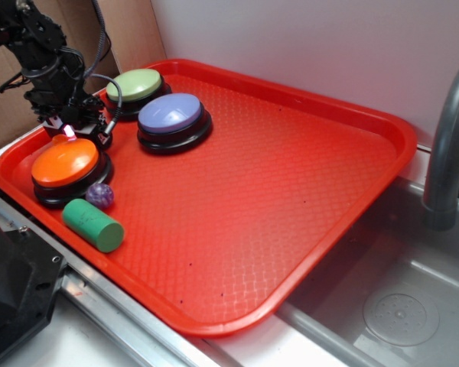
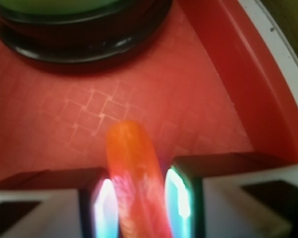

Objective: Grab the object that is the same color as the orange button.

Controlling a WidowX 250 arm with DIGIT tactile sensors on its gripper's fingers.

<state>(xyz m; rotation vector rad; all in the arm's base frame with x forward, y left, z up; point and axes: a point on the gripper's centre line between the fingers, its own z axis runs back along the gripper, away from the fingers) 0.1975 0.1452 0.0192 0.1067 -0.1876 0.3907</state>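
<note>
While the pincer (image 2: 137,198) stood low over the tray (image 2: 208,99), your orange toy (image 2: 131,168) lay between its fingers (image 2: 181,193), which looked clenched on it, tip pointing ahead toward the green button (image 2: 79,29). The orange button (image 1: 65,162) sat just beside. Grasping seemed the step in hand; next, you needed a straight lift.
</note>
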